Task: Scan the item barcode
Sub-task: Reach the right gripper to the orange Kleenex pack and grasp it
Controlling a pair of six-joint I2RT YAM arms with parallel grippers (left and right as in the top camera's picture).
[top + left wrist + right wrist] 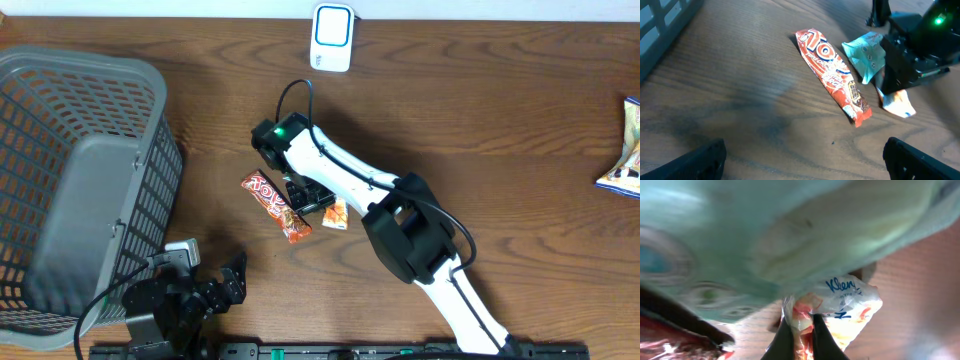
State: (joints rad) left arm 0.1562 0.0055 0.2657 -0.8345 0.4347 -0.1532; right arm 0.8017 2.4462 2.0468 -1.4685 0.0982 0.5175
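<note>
A small white and orange tissue packet (335, 213) lies mid-table, and my right gripper (801, 325) is shut on its edge, the plastic pinched between both fingers. A teal packet (866, 52) sits right against that gripper (316, 197) and fills the top of the right wrist view, blurred (765, 230). Just left of them lies a red candy bar (274, 206), also in the left wrist view (834, 75). The white and blue scanner (332, 37) stands at the table's far edge. My left gripper (228, 282) rests near the front edge, open and holding nothing (805, 167).
A large grey mesh basket (60, 100) takes up the left side of the table. A blue and yellow snack bag (626, 160) lies at the right edge. The right arm (400, 225) stretches diagonally from the front toward the middle.
</note>
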